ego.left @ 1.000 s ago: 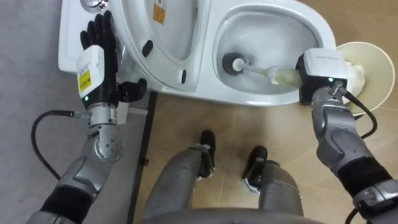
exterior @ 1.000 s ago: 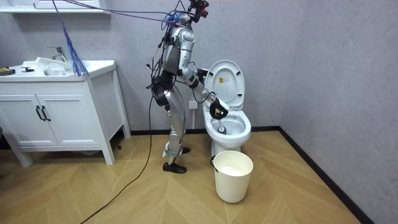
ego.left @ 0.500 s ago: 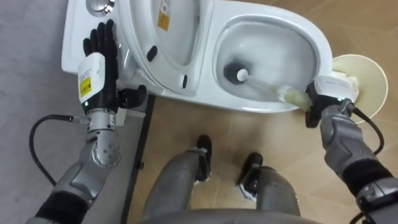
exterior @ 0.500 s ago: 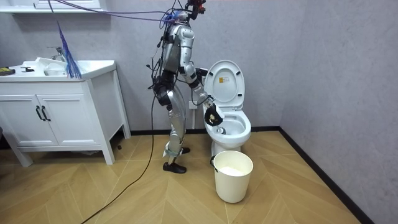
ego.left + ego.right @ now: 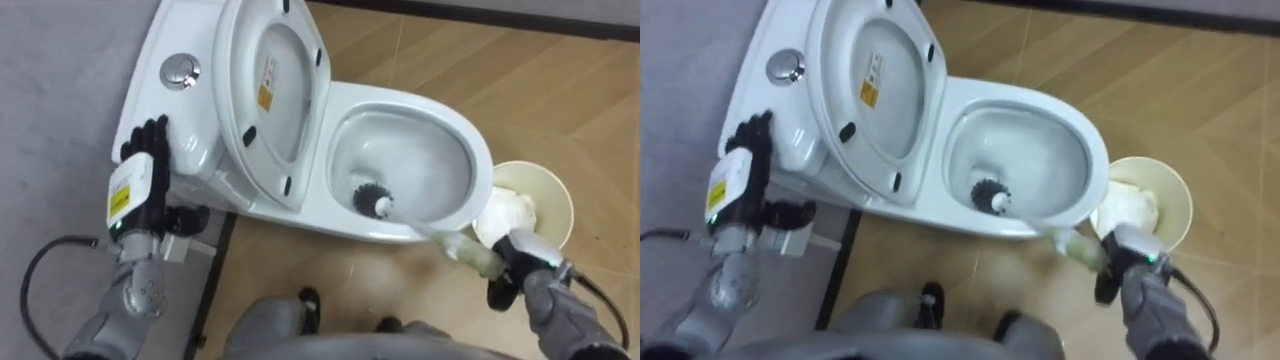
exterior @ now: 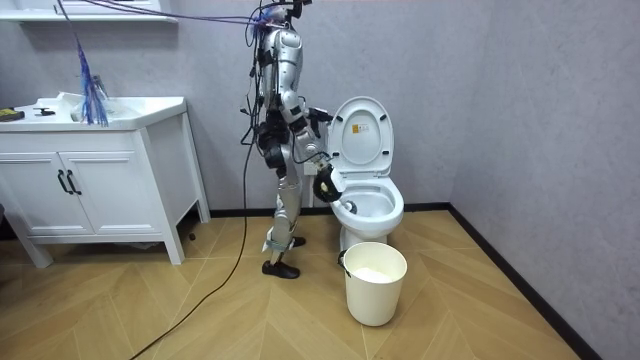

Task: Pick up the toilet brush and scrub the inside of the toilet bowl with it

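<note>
Scrubbing looks midway — the right hand (image 5: 515,272) grips the black-bristled, pale-handled toilet brush (image 5: 425,231), head low in the white ceramic toilet bowl (image 5: 482,168), upper walls probably left — the left hand (image 5: 140,182) rests straight-fingered on the white cistern (image 5: 165,105).

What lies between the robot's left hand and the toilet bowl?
In the left eye view, the raised seat and lid stands between the left hand, flat against the tank, and the bowl.
</note>
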`<state>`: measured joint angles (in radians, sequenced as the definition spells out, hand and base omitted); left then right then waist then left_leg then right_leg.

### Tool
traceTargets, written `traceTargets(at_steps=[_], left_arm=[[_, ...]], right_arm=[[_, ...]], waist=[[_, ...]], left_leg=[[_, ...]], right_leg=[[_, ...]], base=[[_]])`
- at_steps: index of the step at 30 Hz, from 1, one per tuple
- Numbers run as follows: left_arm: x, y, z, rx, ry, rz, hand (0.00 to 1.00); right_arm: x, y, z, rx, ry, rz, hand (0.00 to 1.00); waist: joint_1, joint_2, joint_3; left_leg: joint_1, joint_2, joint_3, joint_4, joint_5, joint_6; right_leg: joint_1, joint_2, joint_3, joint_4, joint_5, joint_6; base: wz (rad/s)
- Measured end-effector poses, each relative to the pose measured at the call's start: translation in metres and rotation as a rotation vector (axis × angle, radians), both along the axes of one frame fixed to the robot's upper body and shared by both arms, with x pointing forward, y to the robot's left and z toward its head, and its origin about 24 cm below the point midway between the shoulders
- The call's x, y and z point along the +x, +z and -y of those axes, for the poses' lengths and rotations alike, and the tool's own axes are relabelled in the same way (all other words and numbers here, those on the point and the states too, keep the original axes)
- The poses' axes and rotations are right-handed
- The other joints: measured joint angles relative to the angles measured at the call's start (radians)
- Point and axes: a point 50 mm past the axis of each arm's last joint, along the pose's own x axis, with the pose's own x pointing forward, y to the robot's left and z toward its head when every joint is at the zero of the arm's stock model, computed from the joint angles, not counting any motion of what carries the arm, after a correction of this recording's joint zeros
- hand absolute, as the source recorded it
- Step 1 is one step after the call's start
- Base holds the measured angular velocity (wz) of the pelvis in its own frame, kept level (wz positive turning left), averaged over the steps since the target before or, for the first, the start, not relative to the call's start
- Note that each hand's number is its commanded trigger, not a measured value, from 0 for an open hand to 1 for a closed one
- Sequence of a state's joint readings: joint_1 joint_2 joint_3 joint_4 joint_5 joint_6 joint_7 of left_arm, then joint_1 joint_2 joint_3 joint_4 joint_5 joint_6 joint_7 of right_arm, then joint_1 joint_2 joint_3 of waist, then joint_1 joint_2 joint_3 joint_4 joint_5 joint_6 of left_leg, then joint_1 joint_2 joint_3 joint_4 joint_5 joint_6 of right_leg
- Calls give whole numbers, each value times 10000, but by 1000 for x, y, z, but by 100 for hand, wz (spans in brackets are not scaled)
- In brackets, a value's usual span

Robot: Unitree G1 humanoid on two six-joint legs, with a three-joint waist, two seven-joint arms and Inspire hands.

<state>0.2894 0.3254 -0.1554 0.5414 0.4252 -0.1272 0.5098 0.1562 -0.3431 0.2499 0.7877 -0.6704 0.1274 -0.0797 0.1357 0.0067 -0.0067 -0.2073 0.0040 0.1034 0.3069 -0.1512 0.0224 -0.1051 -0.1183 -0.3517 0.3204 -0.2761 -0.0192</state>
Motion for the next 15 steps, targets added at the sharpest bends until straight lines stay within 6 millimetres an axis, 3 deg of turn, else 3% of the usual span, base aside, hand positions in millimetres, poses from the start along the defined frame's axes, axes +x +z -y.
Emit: traceTargets(at_steps=[2, 4, 6, 9, 10, 12, 15], left_arm=[[-21, -11, -2, -135, 838, -726, 0], [-41, -21, -4, -321, 1464, -1561, 0], [-66, -29, -6, -488, 2130, -2340, 0], [-76, -30, -10, -532, 2446, -2631, 0], [-81, -32, -12, -563, 2684, -2747, 0], [-88, -35, -11, -749, 3149, -2900, 0], [-89, -37, -12, -1119, 3712, -2805, 0]], right_arm=[[-13, -5, 0, 74, -273, -245, 100], [-19, -8, -5, 336, -582, -301, 100], [-33, -13, -8, 784, -1093, -562, 100], [-45, -16, -10, 1321, -1883, -620, 100], [-47, -15, -9, 1521, -2198, -516, 100], [-47, -14, -6, 1732, -2683, -247, 100], [-44, -9, 0, 2009, -3560, 429, 100]], waist=[[-57, -64, 9], [-224, -208, 68], [-245, -406, 70], [-229, -598, 112], [-220, -633, 137], [-245, -647, 144], [-514, -602, 136]], left_leg=[[346, -15, -62, -185, 0, -4], [629, -18, -286, -240, -18, -33], [907, -1, -413, -245, -134, -207], [1119, -16, -484, -289, -158, -243], [1310, 4, -485, -417, -204, -310], [1532, 8, -484, -533, -260, -385], [1751, 3, -322, -570, -347, -374]], right_leg=[[382, 22, -106, -214, -14, 27], [773, 54, -271, -517, -34, 59], [1302, 161, -497, -903, -21, 90], [1642, 215, -528, -1025, -19, 106], [1773, 262, -327, -1044, -18, 107], [1925, 315, -46, -1110, -17, 109], [2133, 340, -2, -1156, -3, 134]], base=[[16], [27], [29], [20], [-5], [-8], [-2]])
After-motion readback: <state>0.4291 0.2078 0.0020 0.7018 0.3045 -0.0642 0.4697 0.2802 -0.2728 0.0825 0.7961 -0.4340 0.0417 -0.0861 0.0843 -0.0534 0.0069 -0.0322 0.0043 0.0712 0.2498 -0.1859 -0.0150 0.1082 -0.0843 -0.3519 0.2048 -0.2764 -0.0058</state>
